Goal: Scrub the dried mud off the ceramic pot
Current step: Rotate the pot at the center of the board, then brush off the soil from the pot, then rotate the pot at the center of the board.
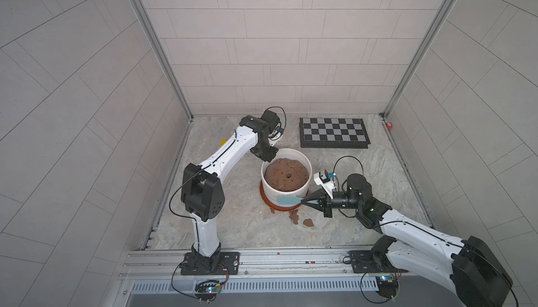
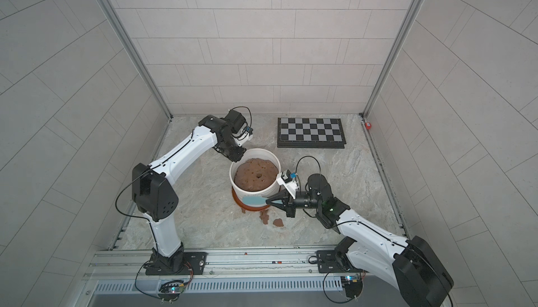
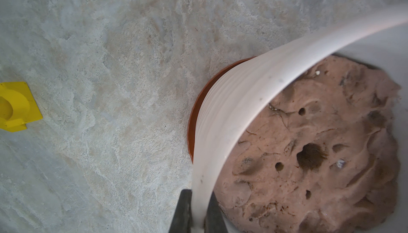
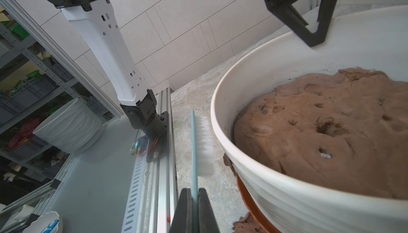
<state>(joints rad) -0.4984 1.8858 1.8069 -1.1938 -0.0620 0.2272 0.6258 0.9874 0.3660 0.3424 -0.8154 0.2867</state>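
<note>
Mid-table stands the ceramic pot point(image 1: 273, 192) on its orange saucer point(image 1: 269, 202), with bare table point(image 1: 233, 218) open to the left and toward the front rail. A checkerboard point(image 1: 334, 132) lies well apart by the back wall, and flakes of dried mud point(image 1: 308, 222) lie just in front of the saucer. The left gripper point(image 3: 198, 209) has its jaws clamped over the pot's far-left rim, one inside and one outside, while the right gripper point(image 4: 194, 198) has its jaws clenched on the thin teal handle of a brush point(image 1: 288, 200), bristles facing the pot's near wall, right beside it.

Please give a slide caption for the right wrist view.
The right gripper holds a blue brush, bristles toward the ceramic pot of soil.
</note>
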